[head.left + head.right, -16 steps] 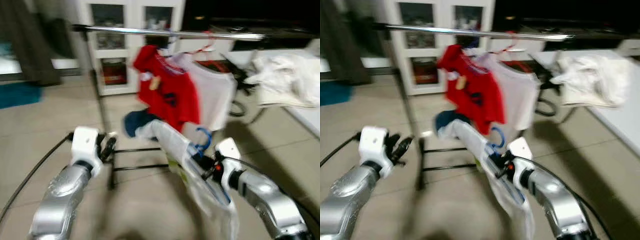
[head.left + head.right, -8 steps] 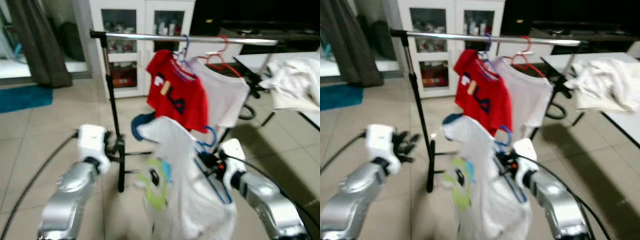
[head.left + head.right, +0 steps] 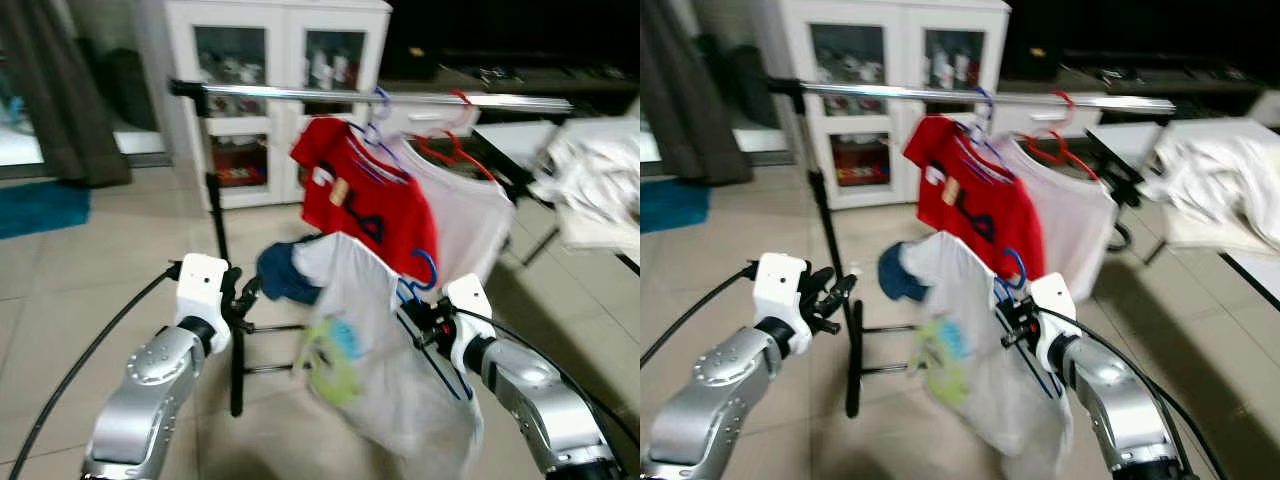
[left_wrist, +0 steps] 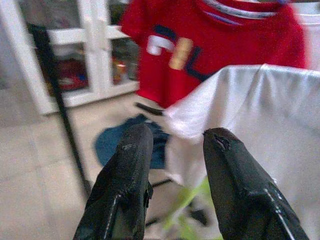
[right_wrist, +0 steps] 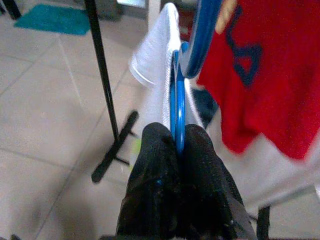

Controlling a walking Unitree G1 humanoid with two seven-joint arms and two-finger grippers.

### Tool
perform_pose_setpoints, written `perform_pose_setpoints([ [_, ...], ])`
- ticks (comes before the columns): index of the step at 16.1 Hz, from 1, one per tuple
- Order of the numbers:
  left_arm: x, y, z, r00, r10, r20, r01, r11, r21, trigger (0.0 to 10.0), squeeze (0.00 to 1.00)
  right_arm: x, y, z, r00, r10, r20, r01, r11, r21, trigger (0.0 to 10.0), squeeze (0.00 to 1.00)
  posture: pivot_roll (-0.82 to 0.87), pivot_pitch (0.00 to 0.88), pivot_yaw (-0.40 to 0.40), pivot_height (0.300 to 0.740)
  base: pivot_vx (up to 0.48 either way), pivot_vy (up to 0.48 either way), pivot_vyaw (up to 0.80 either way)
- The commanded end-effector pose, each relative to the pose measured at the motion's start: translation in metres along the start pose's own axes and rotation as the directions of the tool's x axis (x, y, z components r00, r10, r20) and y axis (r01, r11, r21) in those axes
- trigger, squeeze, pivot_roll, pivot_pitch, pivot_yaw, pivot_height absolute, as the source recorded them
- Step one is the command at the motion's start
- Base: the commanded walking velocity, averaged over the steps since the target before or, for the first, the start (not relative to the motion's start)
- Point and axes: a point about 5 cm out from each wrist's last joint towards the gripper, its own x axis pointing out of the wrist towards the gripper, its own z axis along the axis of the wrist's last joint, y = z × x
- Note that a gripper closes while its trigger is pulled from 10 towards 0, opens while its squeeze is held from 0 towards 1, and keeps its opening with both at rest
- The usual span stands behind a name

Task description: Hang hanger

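Note:
A blue hanger (image 3: 424,270) carries a white shirt (image 3: 385,370) with a green print. My right gripper (image 5: 175,134) is shut on the hanger's blue wire, holding it below and in front of the silver rail (image 3: 400,97) of the clothes rack. On that rail hang a red shirt (image 3: 365,195) and a white shirt (image 3: 475,215) on their own hangers. My left gripper (image 4: 172,139) is open with nothing between its fingers, to the left of the held shirt and near the rack's black post (image 3: 225,270).
A white cabinet (image 3: 270,60) with glass doors stands behind the rack. A table with a pile of white laundry (image 3: 1225,185) is at the right. A dark curtain (image 3: 65,90) and a teal mat (image 3: 40,205) lie at the left. The floor is pale tile.
The view has shifted as I moved. The held white shirt has swung, its print now lower and to the left. The right gripper still holds the blue hanger.

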Motion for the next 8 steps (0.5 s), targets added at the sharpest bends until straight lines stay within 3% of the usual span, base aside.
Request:
perform_pose_setpoints([
  [1, -0.003, 0.005, 0.005, 1.0, 0.011, 0.011, -0.011, 1.0, 0.026, 10.0, 0.0, 0.003, 0.0, 0.015, 0.998, -0.009, 0.055, 0.01, 1.0, -0.013, 10.0, 0.0, 0.06, 0.0, -0.067, 0.74, 0.382, 0.0, 0.0],
  [8, -0.015, 0.007, 0.0, 1.0, 0.018, -0.011, -0.017, 0.998, 0.066, 10.0, 0.0, 0.011, -0.001, 0.032, 0.998, -0.029, 0.047, 0.031, 0.999, -0.028, 10.0, 0.0, 0.09, 0.0, -0.109, 0.74, 0.365, 0.0, 0.0],
])
